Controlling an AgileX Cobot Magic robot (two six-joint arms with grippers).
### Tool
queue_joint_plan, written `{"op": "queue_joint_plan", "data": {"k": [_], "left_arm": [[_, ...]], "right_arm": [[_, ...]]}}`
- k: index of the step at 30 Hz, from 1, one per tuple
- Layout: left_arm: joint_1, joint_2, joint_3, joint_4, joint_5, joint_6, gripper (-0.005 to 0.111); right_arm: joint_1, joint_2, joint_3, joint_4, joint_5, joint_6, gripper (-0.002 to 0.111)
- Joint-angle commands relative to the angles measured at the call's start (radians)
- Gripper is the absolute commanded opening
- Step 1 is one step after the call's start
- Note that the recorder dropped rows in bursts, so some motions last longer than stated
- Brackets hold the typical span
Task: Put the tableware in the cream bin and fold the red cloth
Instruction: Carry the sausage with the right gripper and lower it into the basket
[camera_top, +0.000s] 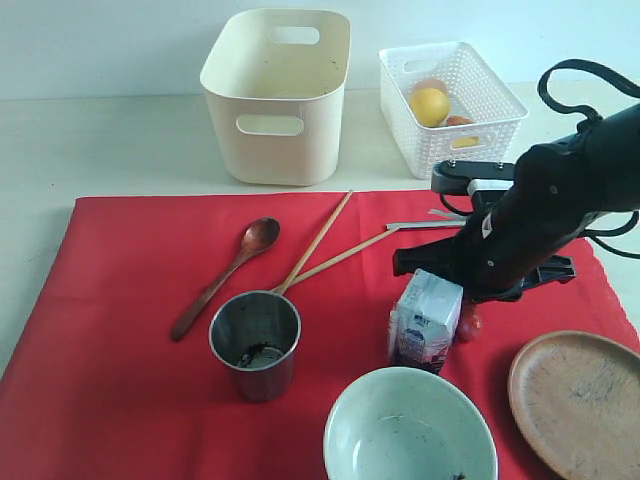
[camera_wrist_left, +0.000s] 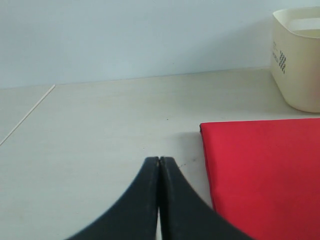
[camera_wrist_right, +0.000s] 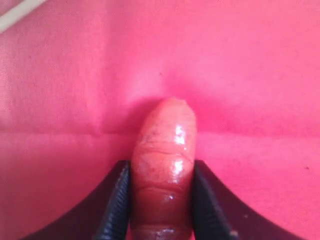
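2 black fingers (camera_wrist_right: 116, 200) of the right tool (camera_wrist_right: 161, 172) press on the flanks of a sausage (camera_wrist_right: 162, 150), so I read the tool as clamped on it. The sausage lies flat on the cloth (camera_top: 130, 330). Its long axis runs straight along the gap between the fingers, with its rounded end poking out past the tips. It is glossy, orange-red and ringed with shallow grooves. It is food, not tableware.

In the exterior view this grip sits just at 3 o'clock of the carton (camera_top: 425, 320). From there the basket (camera_top: 470, 140) lies at about 12 o'clock and the bin (camera_top: 275, 90) at about 11 o'clock. The knife (camera_top: 425, 225) lies close at 12, the plate (camera_top: 580, 400) at 4 and the bowl (camera_top: 345, 410) at 7. The cup (camera_top: 255, 345), spoon (camera_top: 225, 275) and chopsticks (camera_top: 315, 245) lie out towards 9 and 10. None of the tableware is in the bin.

The left tool (camera_wrist_left: 159, 165) hangs with its tips together and holds nothing. It is over bare counter (camera_wrist_left: 100, 130) just off the cloth's corner, so the right arm is the nearer to this clutter.
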Motion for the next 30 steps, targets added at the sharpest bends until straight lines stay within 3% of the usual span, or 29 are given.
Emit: {"op": "queue_joint_plan", "data": {"k": [1,9,17,30], "left_arm": [[-0.006,-0.006,0.000,0.004,-0.006,-0.007,0.001],[-0.006,-0.006,0.000,0.004,-0.006,-0.007,0.001],[-0.006,-0.006,0.000,0.004,-0.006,-0.007,0.001],[-0.006,-0.006,0.000,0.004,-0.006,-0.007,0.001]], "right_arm": [[0.002,-0.049,0.001,-0.007,-0.012,0.000,0.000],[0.002,-0.136,-0.107,-0.023,-0.008,-0.002,0.000],[-0.042,-0.125,-0.333,-0.175,-0.012,-0.002,0.000],[-0.184,0.125,-0.691,-0.204,0.001,-0.014,0.000]]}}
